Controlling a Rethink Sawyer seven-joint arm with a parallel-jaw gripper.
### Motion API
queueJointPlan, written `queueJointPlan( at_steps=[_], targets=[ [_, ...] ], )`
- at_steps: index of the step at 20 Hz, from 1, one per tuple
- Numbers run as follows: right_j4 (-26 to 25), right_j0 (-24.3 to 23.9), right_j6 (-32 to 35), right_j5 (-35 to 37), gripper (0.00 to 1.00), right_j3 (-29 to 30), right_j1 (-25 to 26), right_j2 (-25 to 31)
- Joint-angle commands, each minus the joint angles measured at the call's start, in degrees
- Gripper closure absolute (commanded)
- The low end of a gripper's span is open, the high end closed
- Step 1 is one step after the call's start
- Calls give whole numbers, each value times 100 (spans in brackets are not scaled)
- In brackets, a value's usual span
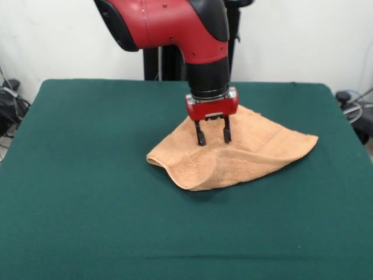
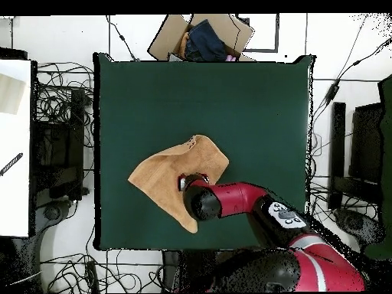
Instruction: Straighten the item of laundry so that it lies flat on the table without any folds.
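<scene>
The towel (image 1: 233, 154) was found a little off the middle of the table (image 1: 87, 175), somewhat nearer the pedestal edge than the camera edge in the front view, and well clear of all four corners. It did not lie flat. One corner was stretched out toward the right-hand edge of the front view, while the part toward the camera was doubled over, so that a thick rolled lip and a shallow ridge were shown across the cloth. A woven band could be made out near the stretched corner. In the overhead view the towel (image 2: 172, 172) was seen as a skewed diamond rather than a square, which suggested that at least one layer was tucked under or over another.

The gripper (image 1: 213, 137) was held upright over the part of the cloth toward the pedestal, its two dark fingers (image 1: 200, 135) spread nearly wide open and pointed straight down. The tips were at or just above the terry surface; whether cloth was pinched between them could not be told, and no lifted peak of fabric was seen there. This placement was judged to suit a pinch on the upper layer, since that layer would have to be drawn away from the fold to open it out.

The arm (image 2: 245, 200) was reached in from the pedestal edge, and part of the towel was hidden under it from above. The task was judged far from done.
</scene>
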Motion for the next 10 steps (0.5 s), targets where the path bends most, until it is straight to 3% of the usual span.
queueJointPlan(
  at_steps=[1,10],
  targets=[
    [617,488,705,358,0,-928,31,584],
    [741,418,527,432,0,-887,-56,683]
  ],
)
